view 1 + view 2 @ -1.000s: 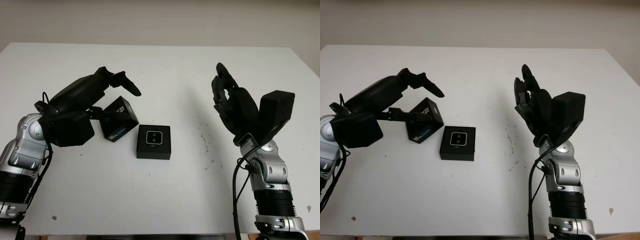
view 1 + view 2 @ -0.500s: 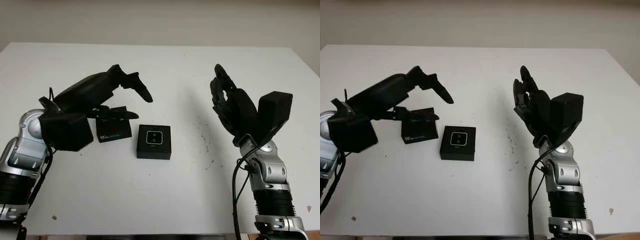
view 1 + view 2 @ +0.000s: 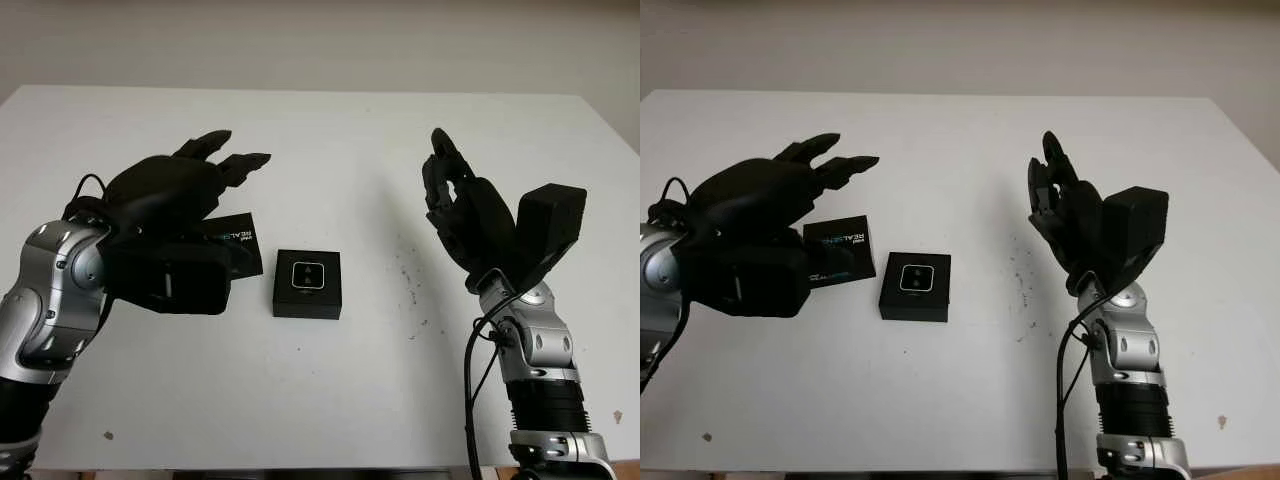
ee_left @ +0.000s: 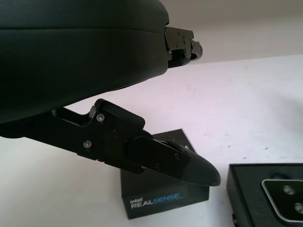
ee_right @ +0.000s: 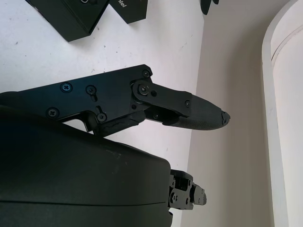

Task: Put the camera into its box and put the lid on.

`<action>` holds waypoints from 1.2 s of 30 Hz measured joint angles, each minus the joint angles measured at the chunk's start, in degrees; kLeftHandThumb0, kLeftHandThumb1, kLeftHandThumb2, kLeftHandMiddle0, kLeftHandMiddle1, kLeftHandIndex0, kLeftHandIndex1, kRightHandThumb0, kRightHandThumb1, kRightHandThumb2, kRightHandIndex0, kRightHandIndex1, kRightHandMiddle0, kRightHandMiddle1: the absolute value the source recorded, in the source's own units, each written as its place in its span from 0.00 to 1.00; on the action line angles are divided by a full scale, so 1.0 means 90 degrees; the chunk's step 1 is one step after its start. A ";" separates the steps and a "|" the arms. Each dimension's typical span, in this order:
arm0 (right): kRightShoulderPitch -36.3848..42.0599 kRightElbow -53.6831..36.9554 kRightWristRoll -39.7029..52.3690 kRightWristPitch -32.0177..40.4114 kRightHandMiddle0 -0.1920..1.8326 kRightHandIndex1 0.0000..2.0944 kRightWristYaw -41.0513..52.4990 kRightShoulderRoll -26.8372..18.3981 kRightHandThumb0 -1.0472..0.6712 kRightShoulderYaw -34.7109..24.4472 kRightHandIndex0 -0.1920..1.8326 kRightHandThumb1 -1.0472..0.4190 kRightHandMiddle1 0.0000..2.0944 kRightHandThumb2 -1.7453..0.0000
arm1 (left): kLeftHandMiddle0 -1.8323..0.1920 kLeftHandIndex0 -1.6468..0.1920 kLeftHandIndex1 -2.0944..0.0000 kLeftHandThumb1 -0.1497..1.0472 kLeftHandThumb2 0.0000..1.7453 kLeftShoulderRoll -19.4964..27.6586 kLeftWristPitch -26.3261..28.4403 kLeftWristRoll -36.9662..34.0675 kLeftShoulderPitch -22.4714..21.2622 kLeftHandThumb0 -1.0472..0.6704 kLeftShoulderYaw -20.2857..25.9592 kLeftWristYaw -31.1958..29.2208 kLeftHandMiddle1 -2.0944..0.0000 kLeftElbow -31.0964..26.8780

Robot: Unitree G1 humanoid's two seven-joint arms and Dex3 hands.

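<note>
- I count one camera [image 3: 307, 273], sitting in its one open black box [image 3: 308, 300] on the white table [image 3: 330, 130], lens side up.
- One lid [image 3: 837, 249] lies flat on the table, printed "RealSense", just beside the box and not on it.
- My left hand [image 3: 185, 185] is released, holding nothing; it hangs above the lid, which sits under the palm, with the box off to the thumb side. In the left wrist view one finger [image 4: 175, 163] reaches over the lid [image 4: 161, 201] without touching it, with the box corner [image 4: 267, 194] beside it.
- My right hand [image 3: 462, 210] is raised off the table, holding nothing, fingers pointing forward, well apart from the box, which lies on its palm side.
- Two hands, one box, one lid, one camera.
</note>
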 measured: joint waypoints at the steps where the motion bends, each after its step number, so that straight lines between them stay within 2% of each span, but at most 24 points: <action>1: 0.0000 0.0000 0.0000 -0.0002 0.04 0.03 -0.0004 0.0000 0.25 0.0000 0.03 0.00 0.03 0.64 | 0.94 1.00 0.98 0.98 0.03 -0.0001 0.0097 0.0056 0.0002 0.11 -0.0032 -0.0050 0.98 -0.0021; 10: 0.0044 0.0001 0.0019 -0.0025 0.04 0.02 0.0005 0.0000 0.23 0.0000 0.02 0.00 0.03 0.66 | 0.93 0.99 0.97 0.96 0.03 -0.0103 0.0653 0.0276 0.0043 0.09 -0.0316 -0.0420 0.97 -0.0051; 14: 0.0047 0.0013 0.0028 -0.0067 0.04 0.03 0.0047 0.0000 0.23 0.0000 0.02 0.00 0.03 0.66 | 0.91 0.98 0.97 0.95 0.03 -0.0177 0.0696 0.0356 0.0042 0.09 -0.0450 -0.0378 0.97 0.0028; 20: 0.0058 0.0036 0.0033 -0.0068 0.04 0.03 0.0032 0.0000 0.23 -0.0007 0.02 0.00 0.03 0.66 | 0.90 0.97 0.97 0.94 0.03 -0.0329 0.0663 0.0388 -0.0012 0.10 -0.0551 -0.0119 0.96 0.0556; 30: 0.0076 0.0039 0.0047 -0.0069 0.05 0.03 0.0042 0.0001 0.24 -0.0002 0.03 0.00 0.03 0.66 | 0.88 0.95 0.96 0.95 0.03 -0.0535 0.0574 0.0465 -0.0602 0.11 -0.0745 0.0369 0.96 0.1710; 36: 0.0078 0.0054 0.0047 -0.0072 0.05 0.03 0.0050 0.0000 0.23 -0.0001 0.03 0.00 0.03 0.66 | 0.86 0.95 0.96 0.95 0.03 -0.0535 0.0545 0.0466 -0.0762 0.10 -0.0872 0.0411 0.96 0.2076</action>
